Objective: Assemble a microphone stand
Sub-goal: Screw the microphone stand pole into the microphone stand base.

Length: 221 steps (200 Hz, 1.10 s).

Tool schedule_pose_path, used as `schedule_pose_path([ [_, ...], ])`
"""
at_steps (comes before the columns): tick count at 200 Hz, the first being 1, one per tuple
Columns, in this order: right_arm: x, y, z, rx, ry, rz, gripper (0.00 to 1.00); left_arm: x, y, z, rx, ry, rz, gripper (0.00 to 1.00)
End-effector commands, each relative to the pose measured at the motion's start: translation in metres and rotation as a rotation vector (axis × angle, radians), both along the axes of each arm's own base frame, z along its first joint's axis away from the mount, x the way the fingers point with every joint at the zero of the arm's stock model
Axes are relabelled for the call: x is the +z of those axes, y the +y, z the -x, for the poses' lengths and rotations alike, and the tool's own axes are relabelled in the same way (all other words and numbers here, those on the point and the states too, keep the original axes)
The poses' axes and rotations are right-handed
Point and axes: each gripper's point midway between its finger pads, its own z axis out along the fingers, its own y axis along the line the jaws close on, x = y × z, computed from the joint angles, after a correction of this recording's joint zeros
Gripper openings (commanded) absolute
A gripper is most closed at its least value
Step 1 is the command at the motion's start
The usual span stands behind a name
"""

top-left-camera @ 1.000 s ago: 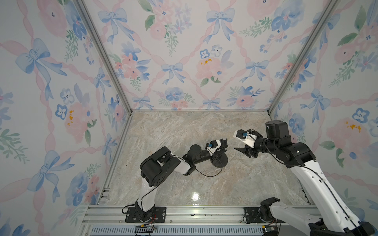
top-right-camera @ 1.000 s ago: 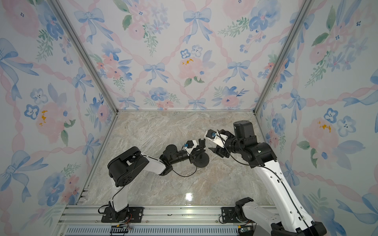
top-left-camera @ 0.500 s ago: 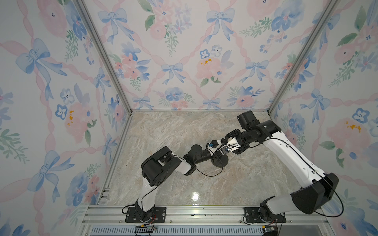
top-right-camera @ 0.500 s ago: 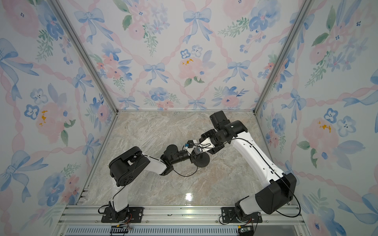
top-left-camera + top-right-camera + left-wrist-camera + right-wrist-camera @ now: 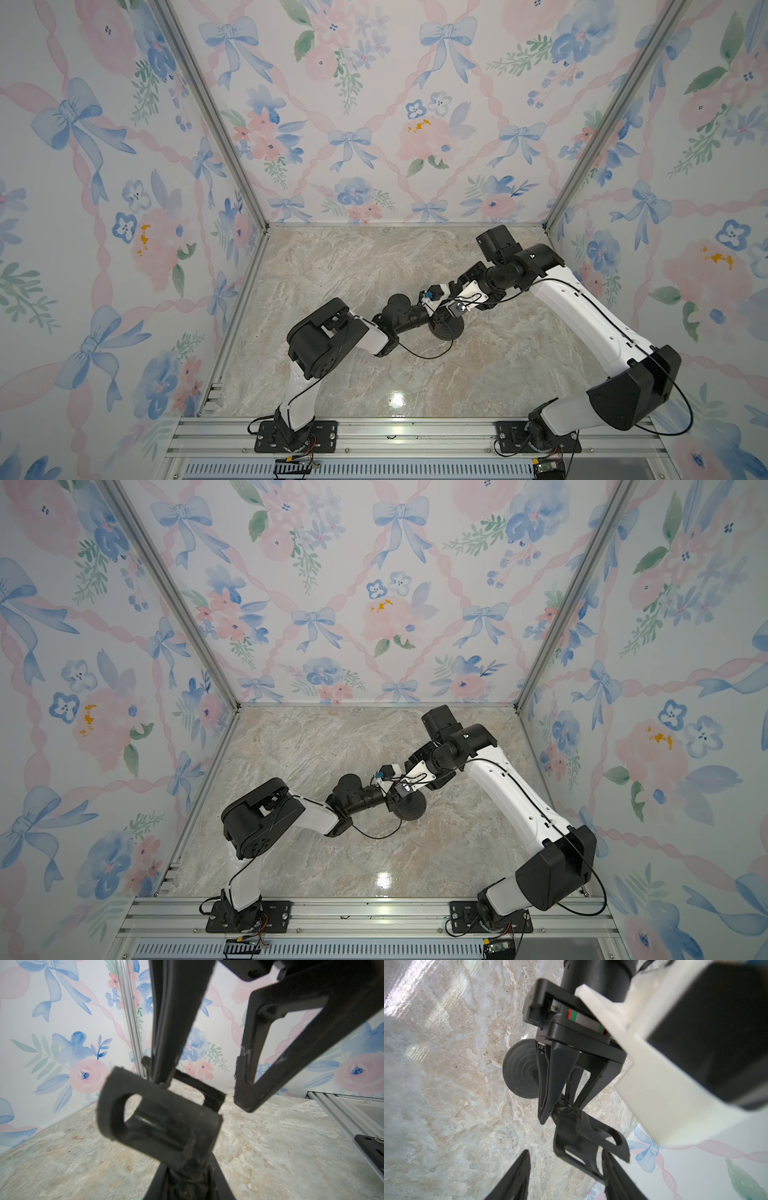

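Note:
The black disc base (image 5: 449,330) (image 5: 413,811) of the microphone stand lies flat on the marble floor, ribbed in the right wrist view (image 5: 520,1072). My left gripper (image 5: 439,319) (image 5: 562,1109) is shut on the thin rod (image 5: 572,1084), which rises over the disc's middle. Whether the rod's foot is seated in the disc is hidden. The clip-like head (image 5: 158,1118) (image 5: 583,1142) tops the rod. My right gripper (image 5: 448,306) (image 5: 566,1169) stands open around that head, one finger (image 5: 614,1172) against it, the other finger (image 5: 515,1178) apart.
Floral walls with aluminium corner posts (image 5: 582,137) close in three sides. An aluminium rail (image 5: 395,432) with both arm mounts runs along the front. A black cable (image 5: 419,355) loops from the left wrist over the floor beside the disc.
The right arm swung in from the right side to the stand's head, and its jaws have narrowed. The left arm held still with the rod.

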Motion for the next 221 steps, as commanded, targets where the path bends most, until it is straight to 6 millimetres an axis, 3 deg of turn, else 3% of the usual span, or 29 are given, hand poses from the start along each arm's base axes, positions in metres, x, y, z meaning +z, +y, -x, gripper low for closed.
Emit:
schedule_pose_path([
  [1,-0.022,-0.012,-0.003,0.027,-0.006,0.141,0.56,-0.037,0.001,0.004,-0.01,0.077,-0.086,0.03],
  [11,-0.02,-0.01,-0.005,0.038,-0.012,0.15,0.55,-0.038,0.001,0.005,-0.012,0.078,-0.089,0.03],
  [48,-0.014,-0.004,-0.004,0.033,0.023,0.169,0.35,-0.04,0.0,0.006,-0.02,0.078,-0.092,0.04],
  [157,-0.023,0.003,0.022,0.054,0.075,0.222,0.19,-0.038,-0.002,0.021,-0.09,0.054,-0.099,0.15],
  [201,-0.019,0.012,0.023,-0.009,0.131,0.178,0.09,-0.035,-0.002,0.021,-0.089,0.052,-0.095,0.2],
  [221,-0.018,0.012,0.02,-0.02,0.141,0.159,0.12,-0.033,-0.003,0.021,-0.091,0.049,-0.092,0.18],
])
